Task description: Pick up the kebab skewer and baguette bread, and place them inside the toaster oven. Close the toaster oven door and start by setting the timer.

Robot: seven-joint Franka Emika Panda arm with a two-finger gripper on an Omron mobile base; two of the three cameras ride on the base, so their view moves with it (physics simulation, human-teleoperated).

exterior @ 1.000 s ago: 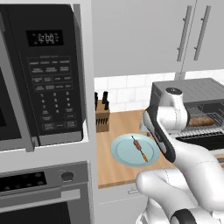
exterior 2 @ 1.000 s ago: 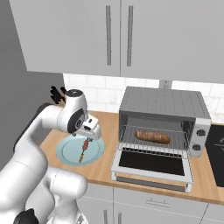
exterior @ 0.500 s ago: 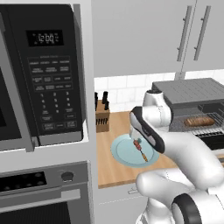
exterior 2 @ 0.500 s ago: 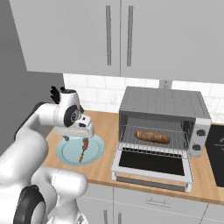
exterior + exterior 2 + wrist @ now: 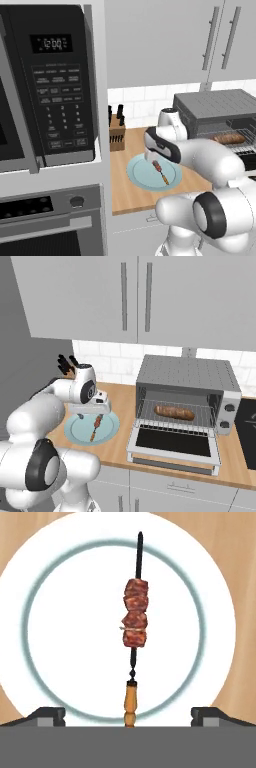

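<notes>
Swung left over the plate (image 5: 107, 432), my gripper (image 5: 128, 717) hangs wide-spread above the kebab skewer (image 5: 135, 619), which lies near-to-far.

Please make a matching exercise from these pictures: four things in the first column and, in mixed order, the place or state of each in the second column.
Things:
1. kebab skewer
2. baguette bread
3. toaster oven door
4. claw

Places or states:
A. on the wire rack inside the toaster oven
B. folded down, open
C. lying on the round plate
D. open, above the plate

Pairs: 1-C, 2-A, 3-B, 4-D
</notes>
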